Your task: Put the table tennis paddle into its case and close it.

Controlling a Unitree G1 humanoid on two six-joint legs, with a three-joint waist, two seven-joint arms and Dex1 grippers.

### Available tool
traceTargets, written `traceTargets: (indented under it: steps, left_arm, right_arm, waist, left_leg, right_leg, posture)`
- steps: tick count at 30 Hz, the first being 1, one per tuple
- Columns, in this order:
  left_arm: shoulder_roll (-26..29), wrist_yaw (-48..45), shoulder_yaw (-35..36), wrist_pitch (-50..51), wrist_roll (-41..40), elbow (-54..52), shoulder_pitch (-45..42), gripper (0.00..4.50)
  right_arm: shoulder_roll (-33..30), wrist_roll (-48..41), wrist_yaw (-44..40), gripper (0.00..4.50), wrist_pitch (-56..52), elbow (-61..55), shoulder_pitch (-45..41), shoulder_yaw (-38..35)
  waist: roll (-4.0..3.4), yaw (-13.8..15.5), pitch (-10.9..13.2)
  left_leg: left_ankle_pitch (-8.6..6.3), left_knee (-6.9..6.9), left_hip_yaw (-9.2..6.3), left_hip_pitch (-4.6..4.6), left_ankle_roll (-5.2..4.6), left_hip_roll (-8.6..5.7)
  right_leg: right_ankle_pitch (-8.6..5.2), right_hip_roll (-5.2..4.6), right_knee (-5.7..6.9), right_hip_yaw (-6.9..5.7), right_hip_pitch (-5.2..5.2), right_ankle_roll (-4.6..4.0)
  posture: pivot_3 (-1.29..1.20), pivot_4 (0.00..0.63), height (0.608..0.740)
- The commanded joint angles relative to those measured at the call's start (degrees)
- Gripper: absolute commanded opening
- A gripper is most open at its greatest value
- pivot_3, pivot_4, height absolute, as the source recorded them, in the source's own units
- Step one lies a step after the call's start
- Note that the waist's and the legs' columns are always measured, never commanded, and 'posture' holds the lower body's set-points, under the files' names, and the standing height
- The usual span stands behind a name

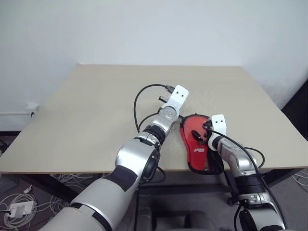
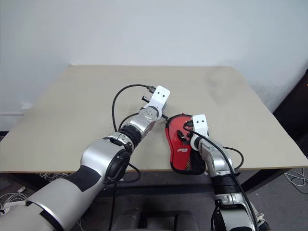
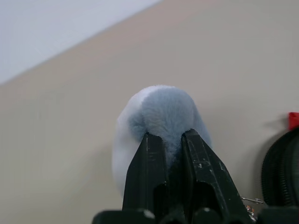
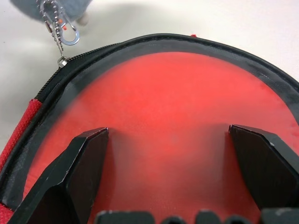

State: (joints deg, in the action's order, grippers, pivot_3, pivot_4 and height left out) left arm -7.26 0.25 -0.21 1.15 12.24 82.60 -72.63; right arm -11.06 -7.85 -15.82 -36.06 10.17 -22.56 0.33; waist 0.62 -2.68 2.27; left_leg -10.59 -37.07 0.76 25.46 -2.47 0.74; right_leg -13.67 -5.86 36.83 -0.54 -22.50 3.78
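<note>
The red case (image 1: 195, 144) with black edging and a white logo lies near the table's front edge, right of centre. A ball chain (image 4: 60, 35) joins its zip pull to a fluffy blue-grey and white pom-pom (image 3: 161, 107). My left gripper (image 3: 170, 137) is shut on that pom-pom, just beyond the case's rounded end. My right gripper (image 4: 168, 133) is open, its fingers spread low over the case's red top (image 4: 177, 93), with nothing between them. The table tennis paddle is hidden.
The beige table (image 1: 96, 110) stretches wide to the left and back. The case's narrow end reaches the front edge (image 1: 207, 169). A white wall stands behind. Cables and a power strip (image 1: 19, 208) lie on the floor at the left.
</note>
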Motion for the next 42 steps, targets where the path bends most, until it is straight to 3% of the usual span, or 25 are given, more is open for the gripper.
traceTargets:
  steps: [1,3,10,13,15,20,23,28,35,38,42]
  left_arm:
    - [-0.67,-9.13,1.44,-5.82,-1.62,-4.20,-1.60,0.01]
    - [-0.90,-12.87,1.20,-6.54,-1.26,-4.22,-0.56,0.01]
    - [0.79,-14.83,0.90,-7.38,-0.47,-4.38,3.38,2.29]
    - [2.53,-11.22,-1.61,-10.73,2.43,-4.75,3.88,3.36]
    - [3.13,-10.96,-1.55,-12.38,2.27,-4.93,3.87,3.36]
    - [5.37,-23.00,-1.21,-20.50,0.06,-6.43,5.31,3.36]
    - [7.30,-24.32,-0.39,-26.36,-0.97,-7.63,6.50,3.36]
    - [9.09,-36.79,2.39,-25.14,-6.18,-8.84,8.46,3.36]
    - [11.41,-49.69,5.07,-22.99,-12.81,-13.35,12.36,3.36]
    - [13.40,-60.73,3.97,-18.05,-17.10,-24.41,21.11,3.36]
    - [11.05,-62.64,-1.60,-9.99,-18.35,-41.68,30.62,3.36]
  right_arm:
    - [0.19,1.34,0.52,4.50,-1.55,3.69,2.20,1.42]
    - [0.26,1.40,0.68,4.50,-1.23,4.09,2.03,1.33]
    - [0.62,1.25,0.55,4.50,-0.81,3.74,2.12,1.81]
    - [0.68,0.61,0.14,4.50,0.30,3.37,1.87,1.00]
    - [0.88,0.00,0.07,4.50,1.07,3.35,1.42,0.15]
    - [2.07,-5.69,-2.86,4.50,3.62,1.84,-0.49,-5.28]
    - [1.72,-7.19,-4.48,4.50,4.20,1.00,-0.86,-6.35]
    - [0.37,-11.17,-7.51,4.50,4.30,-2.52,-1.15,-9.07]
    - [-1.04,-10.98,-2.96,4.50,4.81,-0.52,-4.27,-12.23]
    - [-2.20,-12.48,-0.74,4.50,4.48,-0.40,-8.93,-15.28]
    - [-2.98,-14.44,0.97,4.50,2.98,0.51,-14.31,-17.65]
  waist:
    - [0.00,0.01,-0.01]
    - [0.00,0.01,-0.01]
    - [-0.01,0.01,-0.03]
    - [-0.01,0.02,-0.03]
    - [-0.01,0.02,-0.03]
    - [-0.02,0.02,-0.03]
    - [-0.06,-0.01,0.00]
    - [-0.16,0.01,0.06]
    - [-0.22,0.25,0.10]
    - [-0.50,-0.16,0.11]
    - [-0.66,0.09,0.11]
  left_leg:
    - [0.00,0.00,0.01,0.00,0.00,0.00]
    - [-0.01,0.00,0.01,0.00,0.01,0.00]
    - [-0.01,0.00,-0.03,-0.02,0.00,0.00]
    - [-0.01,-0.02,-0.03,-0.03,0.00,-0.01]
    - [-0.01,-0.02,-0.03,-0.03,0.00,-0.01]
    - [-0.01,-0.02,0.00,0.00,0.00,-0.02]
    - [-0.01,0.00,0.00,0.01,0.00,-0.01]
    - [0.01,0.02,0.02,0.09,-0.02,-0.02]
    - [0.01,-0.10,0.04,0.10,-0.03,-0.03]
    - [0.01,-0.07,0.05,0.10,-0.03,-0.01]
    - [0.15,0.11,0.07,0.08,-0.26,0.00]
  right_leg:
    - [0.00,-0.03,-0.03,-0.02,0.02,0.00]
    - [0.01,-0.06,-0.05,-0.04,0.04,-0.02]
    - [0.01,-0.06,-0.04,-0.05,0.07,-0.03]
    - [0.02,-0.06,-0.04,-0.05,0.08,-0.03]
    - [0.02,-0.06,-0.03,-0.05,0.08,-0.03]
    - [0.02,-0.06,-0.04,-0.05,0.07,-0.04]
    - [0.03,-0.07,-0.04,-0.03,0.03,-0.04]
    - [0.03,-0.06,-0.02,-0.02,0.04,-0.04]
    - [0.02,-0.08,-0.03,-0.02,0.05,-0.04]
    - [0.03,-0.08,0.00,0.02,0.06,-0.06]
    - [0.03,-0.01,0.04,0.18,0.01,-0.06]
  posture:
    - [0.00,0.000,0.716]
    - [0.00,0.000,0.716]
    - [0.00,0.000,0.716]
    - [0.00,0.000,0.716]
    - [0.00,0.000,0.716]
    - [0.00,0.000,0.716]
    - [0.00,0.000,0.716]
    - [0.00,0.000,0.716]
    - [0.00,0.000,0.716]
    - [0.00,0.000,0.716]
    - [0.00,0.000,0.716]
